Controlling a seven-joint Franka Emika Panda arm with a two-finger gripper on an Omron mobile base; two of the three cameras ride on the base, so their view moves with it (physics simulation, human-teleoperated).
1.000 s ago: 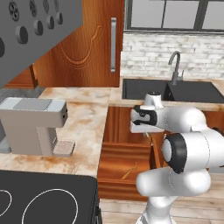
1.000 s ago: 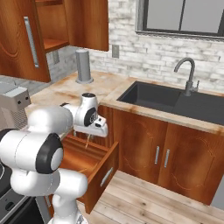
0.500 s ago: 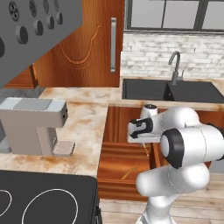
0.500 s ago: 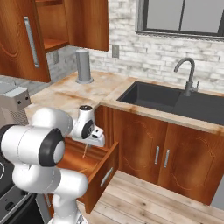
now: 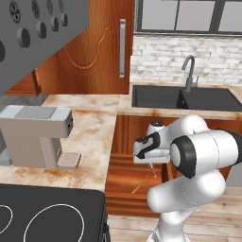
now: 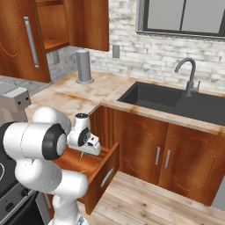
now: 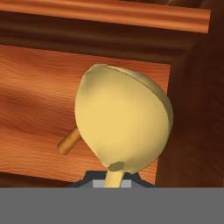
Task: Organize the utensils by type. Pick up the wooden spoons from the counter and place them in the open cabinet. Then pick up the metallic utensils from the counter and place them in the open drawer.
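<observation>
The white arm's gripper point(image 5: 150, 163) hangs over the open wooden drawer point(image 5: 124, 186), jaws clamped narrowly on the thin handle of a pale yellow spoon point(image 7: 122, 124) whose rounded bowl points down above the drawer floor. A small brown stick-like utensil point(image 7: 70, 141) lies on that floor, near the drawer's front edge.

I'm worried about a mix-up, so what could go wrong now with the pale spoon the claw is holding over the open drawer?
1. The spoon in the claw is pale yellow, and I cannot tell wood from metal. If it is wooden, the open drawer is the wrong place.
2. Released here, it could land on the brown-handled utensil lying in the drawer.
3. Its bowl hangs near the drawer's side wall and might catch it.
</observation>
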